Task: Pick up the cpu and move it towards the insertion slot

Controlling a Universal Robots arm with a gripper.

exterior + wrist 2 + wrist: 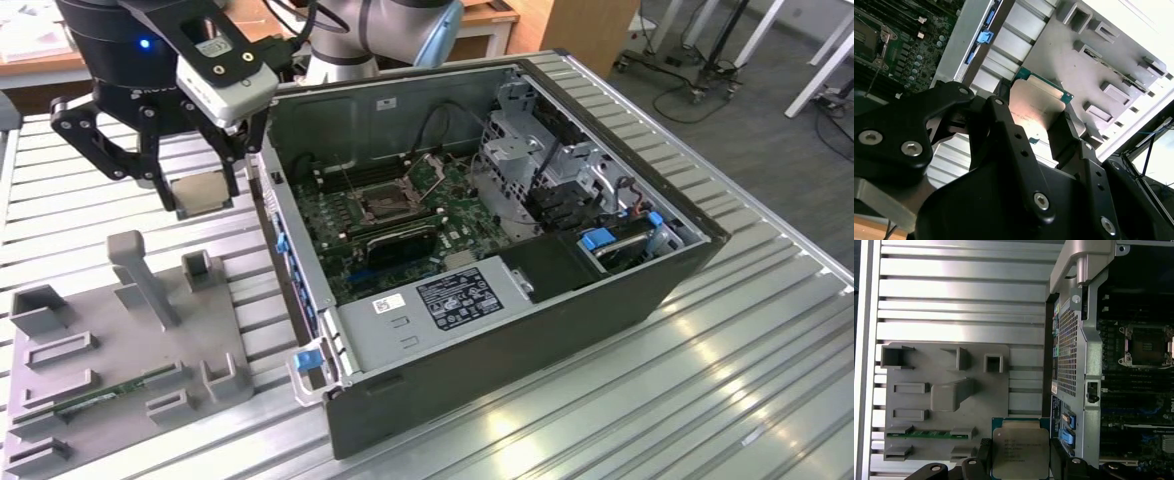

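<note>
**CPU lifted, mid-carry toward the slot**

Pick-up done, judging by the frames; transfer step in hand. Gripper pinching cpu by two opposite edges, fingers pressed against its sides. Held in the air above the table, just outside the case wall, on the exterior view's left. Grey tray below and apart, memory stick lying in it.

Slot well inside the case on the green board, dark centre, silver frame, open and unblocked. Likely needs: clearing the case wall, travel over the board toward the slot, chip kept flat and square to the frame.

Cpu look: flat square, silvery-white metal lid with faint print, thin green rim showing at the edges in both wrist views. Level in the grip, no visible tilt.
</note>
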